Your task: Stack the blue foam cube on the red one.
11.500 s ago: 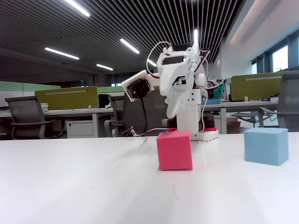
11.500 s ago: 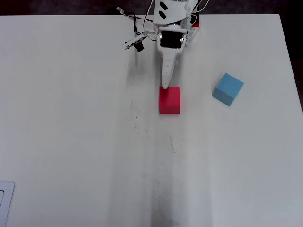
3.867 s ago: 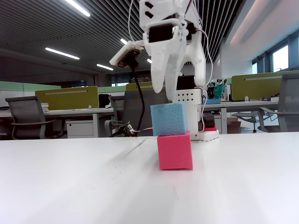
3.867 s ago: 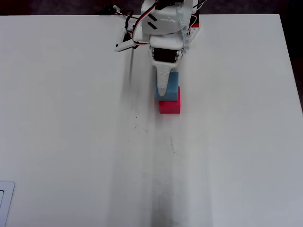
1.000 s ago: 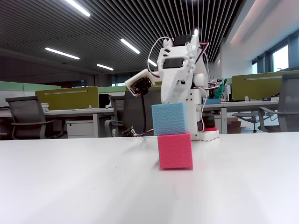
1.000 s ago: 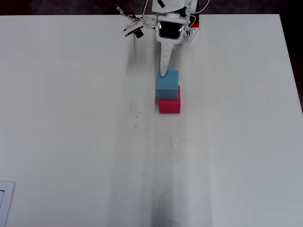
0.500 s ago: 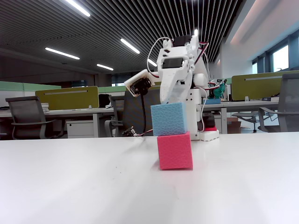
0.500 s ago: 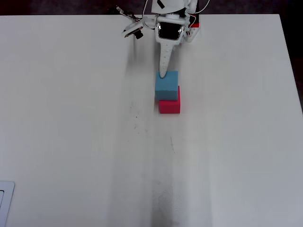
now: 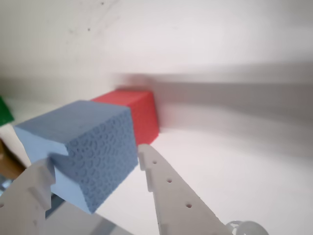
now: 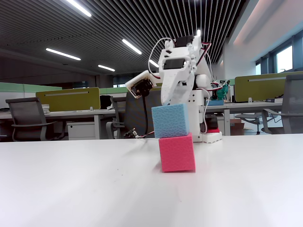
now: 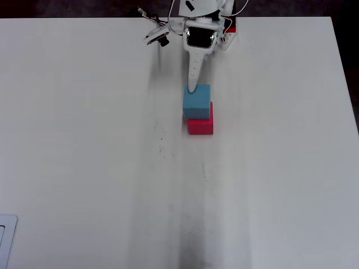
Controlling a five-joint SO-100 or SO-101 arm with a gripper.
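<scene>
**Blue cube sits on red, offset toward the arm**

The blue foam cube [image 10: 171,120] is light sky-blue with a porous, pitted surface; the wrist view shows the round pores on its shaded face [image 9: 95,156] clearly. It rests on top of the red one [image 10: 177,152], a pinkish-red foam cube with plain faces. In the fixed view the blue cube sits shifted a little to the left of the red, overhanging that edge. From overhead the blue cube [image 11: 196,101] covers most of the red cube [image 11: 201,126], leaving a strip visible on the side away from the arm and a thin sliver on the right. Both stand on the white table [image 11: 269,185].

In the wrist view the red cube [image 9: 139,115] is partly hidden behind the blue, and the blue cube's lower near corner is cut off by the fingers. In the fixed view the stack blocks the gripper's tips.

The gripper [image 9: 95,169] is partly shut, its two pale fingers [image 9: 168,191] to either side of the blue cube's near corner. It grasps the blue cube. Overhead, the gripper's tapered tip [image 11: 192,87] lies at the blue cube's near edge.
</scene>
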